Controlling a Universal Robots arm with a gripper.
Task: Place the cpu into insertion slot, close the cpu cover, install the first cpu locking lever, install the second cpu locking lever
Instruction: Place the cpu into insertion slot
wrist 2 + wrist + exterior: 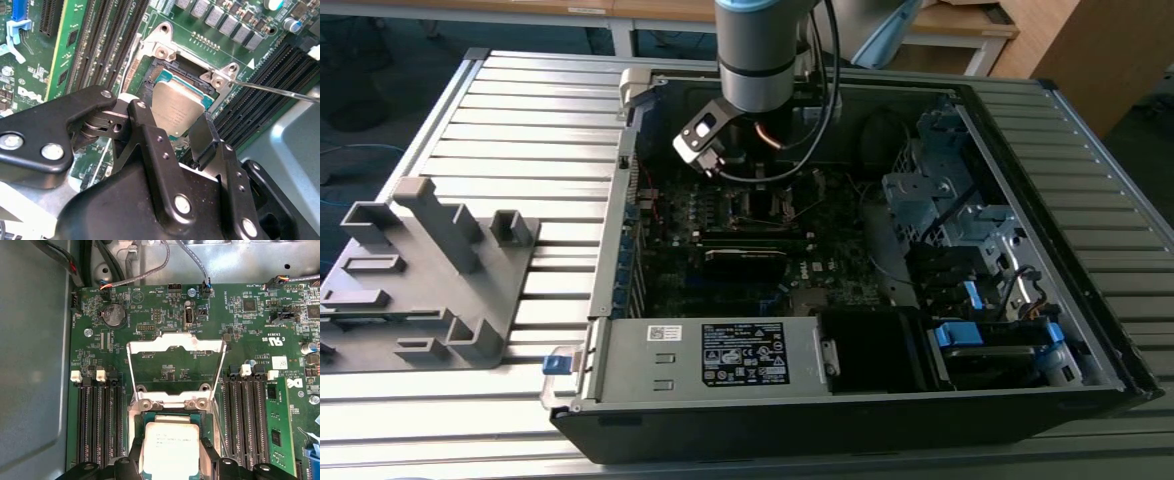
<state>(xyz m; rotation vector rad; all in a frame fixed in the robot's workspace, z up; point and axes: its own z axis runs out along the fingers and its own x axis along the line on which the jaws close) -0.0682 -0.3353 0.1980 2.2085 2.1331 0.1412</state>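
Black jaws pinch the flat square cpu (pixel 180 107) over the silver-rimmed insertion slot (pixel 170 67), thin cpu cover (pixel 175 342) raised.

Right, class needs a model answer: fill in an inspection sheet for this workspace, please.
Surface: slatted metal table with an open computer case on it.
Job's things: chip at the socket, seating unclear; cover raised open.
Clutter: grey plastic rack on the exterior view's left.
Grippers: claw shut on the chip.
Cables: grey cables run along the board's edge.
Surroundings: wooden furniture behind the table.
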